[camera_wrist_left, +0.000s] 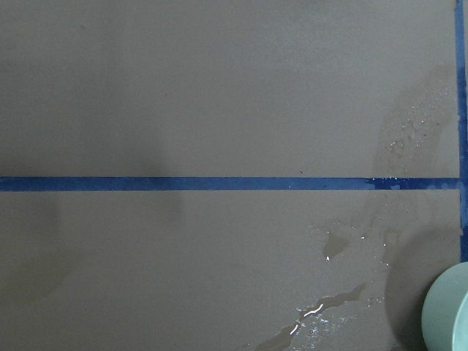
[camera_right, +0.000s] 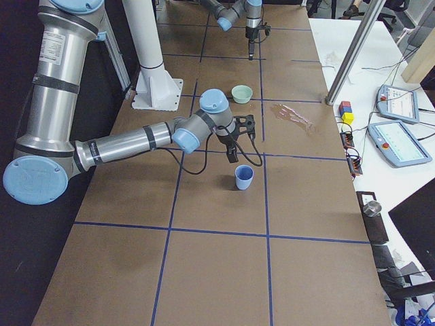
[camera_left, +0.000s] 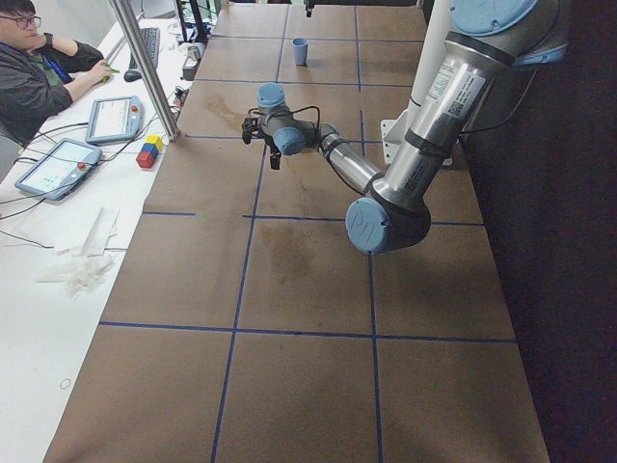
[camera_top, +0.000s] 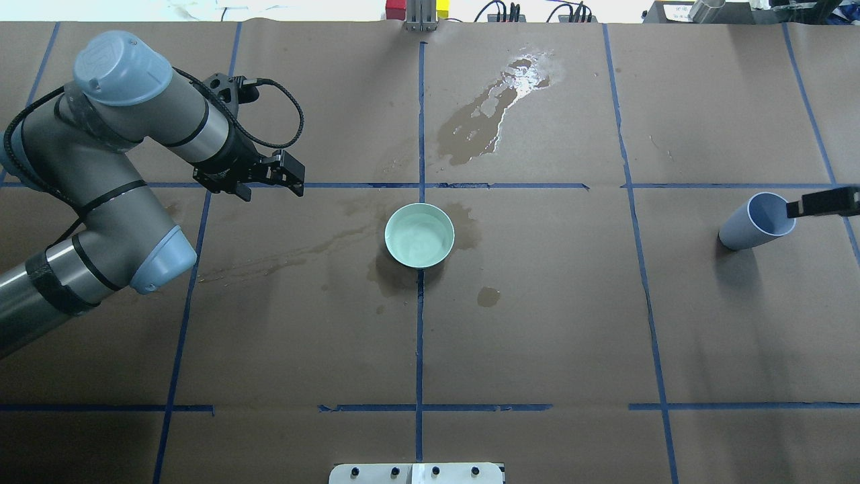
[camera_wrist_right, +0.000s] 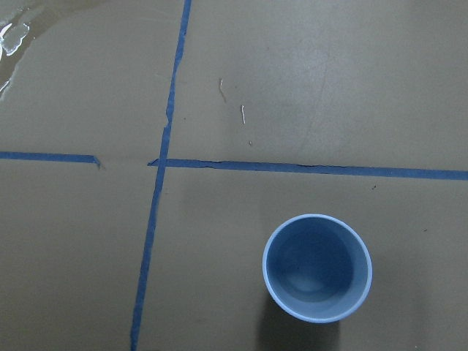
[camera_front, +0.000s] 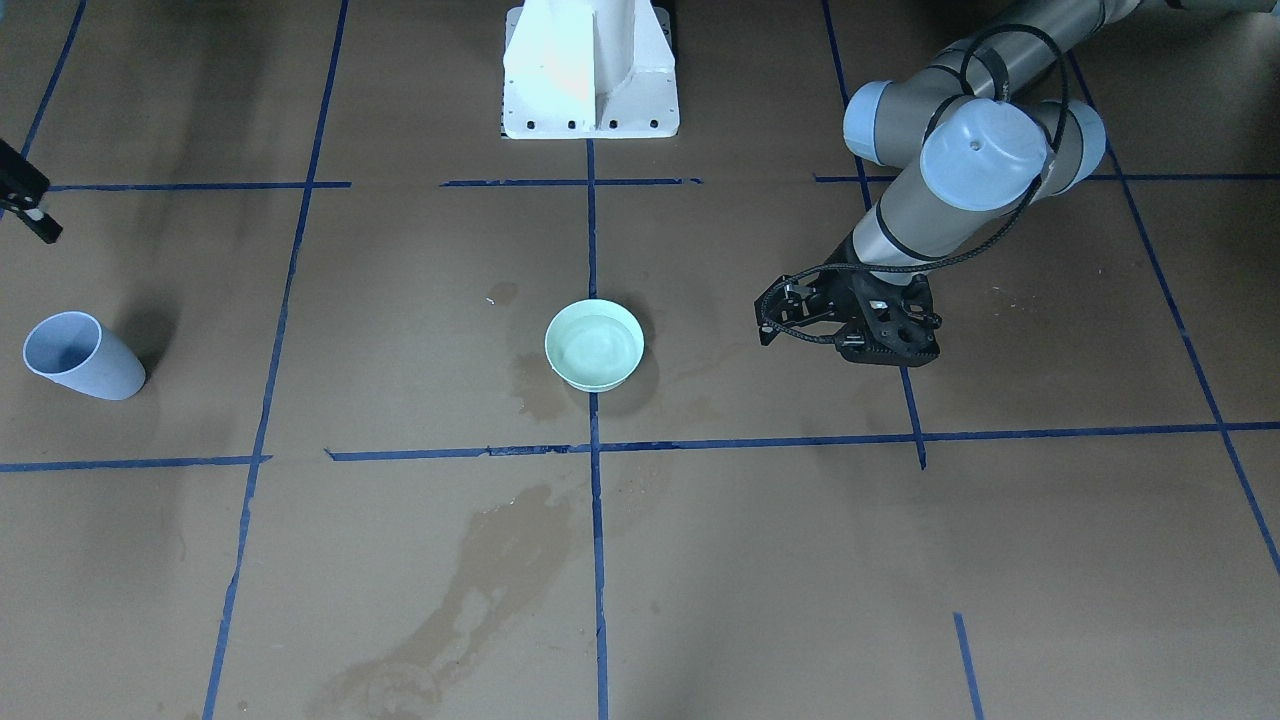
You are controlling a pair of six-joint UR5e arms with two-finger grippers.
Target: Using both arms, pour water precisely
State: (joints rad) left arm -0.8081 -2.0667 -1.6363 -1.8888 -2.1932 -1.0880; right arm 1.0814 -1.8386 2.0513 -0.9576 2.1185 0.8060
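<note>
No water shows inside the pale green bowl.

A brown paper-covered bench is divided into squares by blue tape lines. A pale green bowl sits near its centre, on a tape line. A blue cup stands upright near the right edge. Dark brown stains spread toward the far edge, and a small blotch lies near the bowl. A white pedestal is bolted at the near edge. Off the far edge, a seated person, two tablets, coloured blocks and a metal post occupy a white desk.
</note>
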